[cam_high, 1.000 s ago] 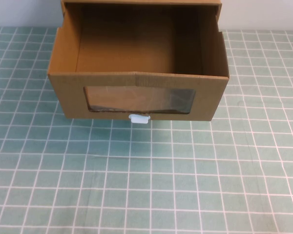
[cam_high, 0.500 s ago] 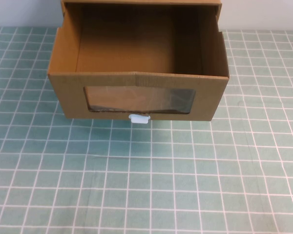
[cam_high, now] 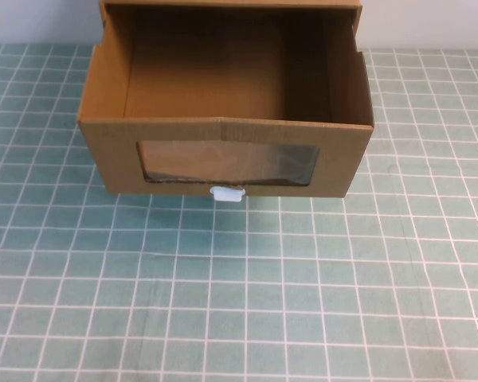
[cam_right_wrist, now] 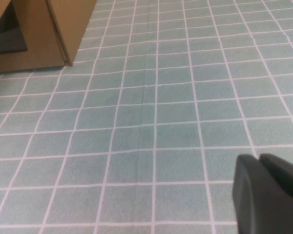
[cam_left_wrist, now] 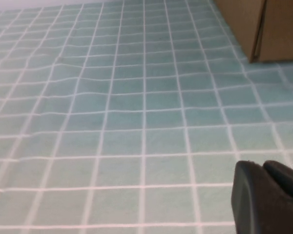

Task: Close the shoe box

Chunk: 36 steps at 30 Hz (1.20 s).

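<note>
The shoe box (cam_high: 223, 151), brown cardboard, stands at the far middle of the table. Its drawer is pulled out toward me and is empty inside. The drawer front has a clear window (cam_high: 227, 163) with a small white pull tab (cam_high: 227, 195) below it. Neither gripper shows in the high view. My left gripper (cam_left_wrist: 262, 165) hovers low over the mat, shut on nothing, with a corner of the shoe box (cam_left_wrist: 249, 24) well ahead of it. My right gripper (cam_right_wrist: 259, 157) is likewise shut and empty, far from the shoe box (cam_right_wrist: 44, 34).
A green mat with a white grid (cam_high: 239, 302) covers the table in front of and beside the box. The box's outer sleeve (cam_high: 231, 4) sits against the pale back wall at the top edge.
</note>
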Motion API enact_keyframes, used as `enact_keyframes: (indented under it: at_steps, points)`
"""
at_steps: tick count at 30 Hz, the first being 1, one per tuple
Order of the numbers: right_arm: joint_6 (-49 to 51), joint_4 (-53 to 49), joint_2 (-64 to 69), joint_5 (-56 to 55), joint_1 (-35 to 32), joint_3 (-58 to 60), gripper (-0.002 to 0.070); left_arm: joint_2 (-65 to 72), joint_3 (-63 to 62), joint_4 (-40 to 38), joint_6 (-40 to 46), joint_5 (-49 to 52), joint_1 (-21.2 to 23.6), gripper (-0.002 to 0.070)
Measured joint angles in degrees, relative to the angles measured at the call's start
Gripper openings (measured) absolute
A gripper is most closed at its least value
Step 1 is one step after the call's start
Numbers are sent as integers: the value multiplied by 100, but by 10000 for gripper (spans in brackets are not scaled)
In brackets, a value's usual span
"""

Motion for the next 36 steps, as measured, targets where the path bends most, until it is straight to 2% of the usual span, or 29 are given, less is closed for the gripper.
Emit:
enact_keyframes:
  at_steps: [6,11,13,17,21,25,31,36]
  points:
    - [0,0,0,0,0,0,-13,0,0,-1195,-1234,-792,0,-5]
    - [0,0,0,0,0,0,-13,0,0,-1596,-1633,-1244,0,-5]
    - [0,0,0,0,0,0,-13,0,-51,-1744,-1727,-1125,0,-5]
    - [0,0,0,0,0,0,-13,362,-856,-1856,-1632,-219,0,-5]
    - [0,0,0,0,0,0,-13,1618,-2258,-1859,-914,860,0,-5]
    - [0,0,0,0,0,0,-13,3184,-3832,-2110,249,1513,0,-5]
    - [0,0,0,0,0,0,-13,5672,-5858,-3613,2714,1757,0,-5]
    - [0,0,0,0,0,0,-13,7467,-7480,-4756,4127,2034,0,-5]
